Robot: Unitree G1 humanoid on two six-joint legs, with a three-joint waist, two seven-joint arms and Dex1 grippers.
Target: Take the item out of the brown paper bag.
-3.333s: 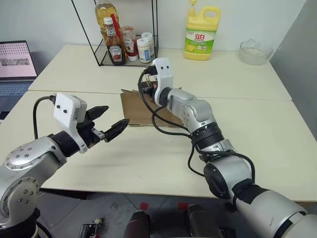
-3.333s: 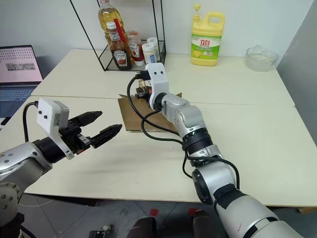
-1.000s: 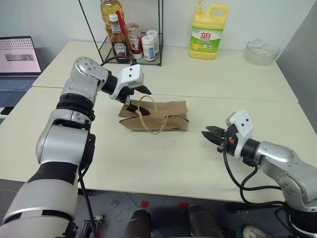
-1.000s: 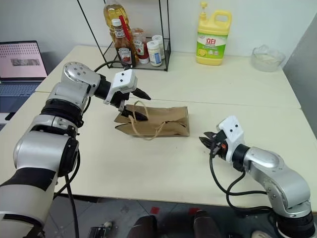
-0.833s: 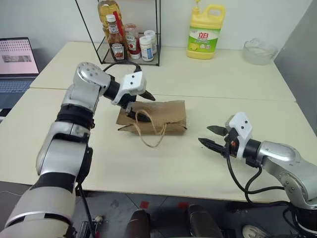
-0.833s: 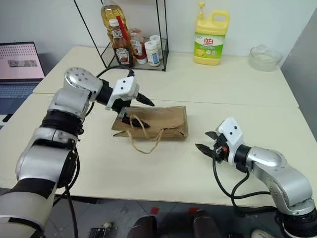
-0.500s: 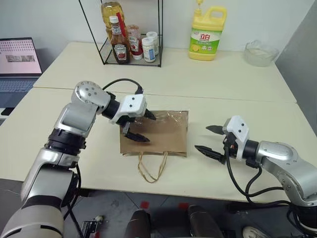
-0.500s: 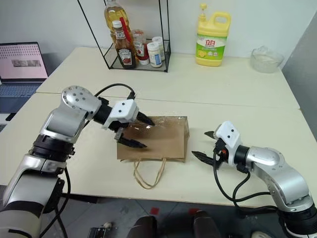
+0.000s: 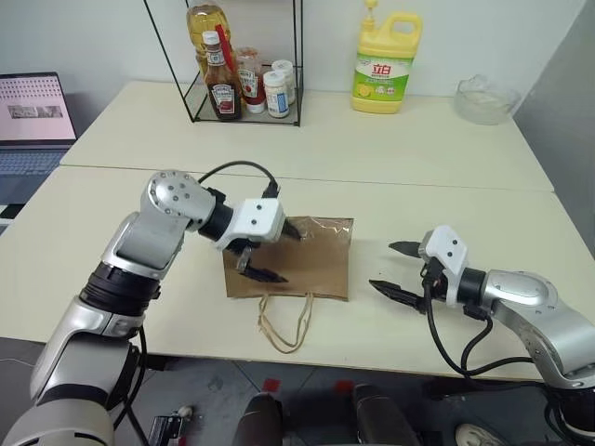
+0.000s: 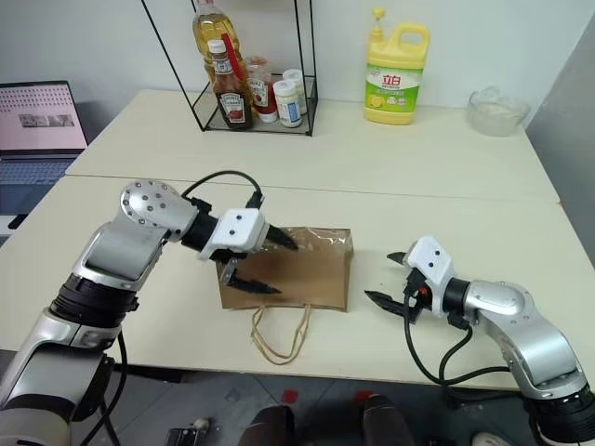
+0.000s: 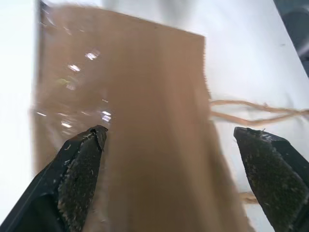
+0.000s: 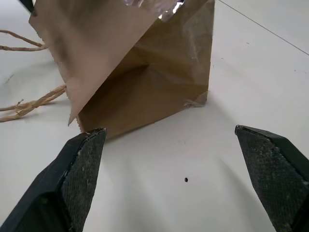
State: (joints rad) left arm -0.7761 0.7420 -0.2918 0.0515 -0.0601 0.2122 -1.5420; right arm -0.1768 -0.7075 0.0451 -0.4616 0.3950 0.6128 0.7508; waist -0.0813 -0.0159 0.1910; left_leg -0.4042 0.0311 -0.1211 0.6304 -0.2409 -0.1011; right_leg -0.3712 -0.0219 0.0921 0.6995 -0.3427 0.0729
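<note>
Head cam: brown paper bag (image 9: pixel 299 260) lay flat on table (image 9: pixel 418 158), handles toward robot. L end effector (image 9: pixel 274 251) open over it, R end effector (image 9: pixel 397 268) open beside. L wrist: something shiny at bag's far end, prob clear tape (image 11: pixel 72 96). R wrist: bag side. Step: pre-extraction; next, grip bag and shake/pull item out.

bag (image 9: pixel 299 258): you see it blurred in the left wrist view; whether anything lies inside, you cannot tell
laptop (image 9: pixel 35 121): cut off by the picture's left edge, screen text too small to read
jug (image 9: pixel 381 65): finer label print too small to read for sure
</note>
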